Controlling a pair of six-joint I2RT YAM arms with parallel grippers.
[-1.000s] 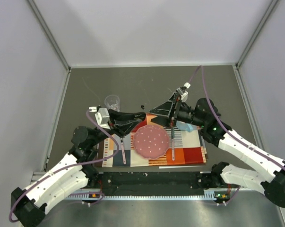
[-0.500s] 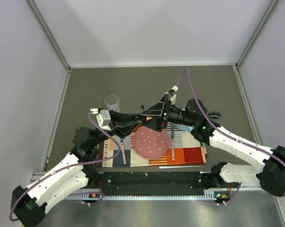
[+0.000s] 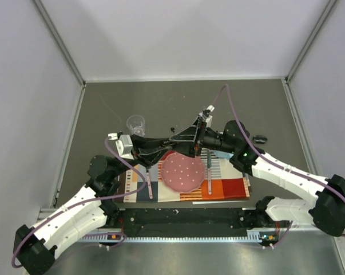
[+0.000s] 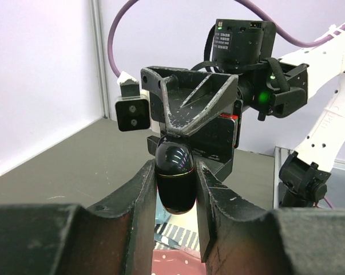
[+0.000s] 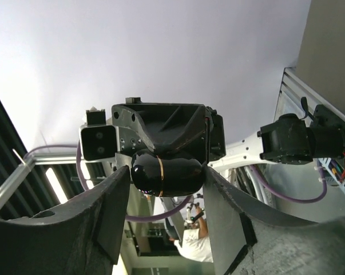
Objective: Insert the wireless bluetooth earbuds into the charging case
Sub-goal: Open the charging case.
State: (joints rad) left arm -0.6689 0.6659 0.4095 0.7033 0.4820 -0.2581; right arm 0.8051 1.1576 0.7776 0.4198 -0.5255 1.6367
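Note:
The charging case (image 4: 175, 177), a glossy black pebble with a thin gold seam, is held in the air above the striped placemat (image 3: 229, 186). Its lid is shut. My left gripper (image 4: 176, 189) is shut on its sides. My right gripper (image 5: 167, 189) faces the left one and has a finger against each end of the case (image 5: 169, 169). In the top view the two grippers meet at the case (image 3: 175, 141). A tiny black speck (image 3: 171, 128) lies on the table behind them and a small dark object (image 3: 259, 138) lies to the right; I cannot tell whether these are earbuds.
A pink dotted plate (image 3: 183, 173) sits on the placemat, with a thin stick (image 3: 149, 188) to its left and another (image 3: 209, 180) to its right. A clear cup (image 3: 136, 122) stands at the back left. White walls enclose the grey table.
My right gripper has swung left and closed in on the case held by my left gripper. In the last half second both arms have barely moved.

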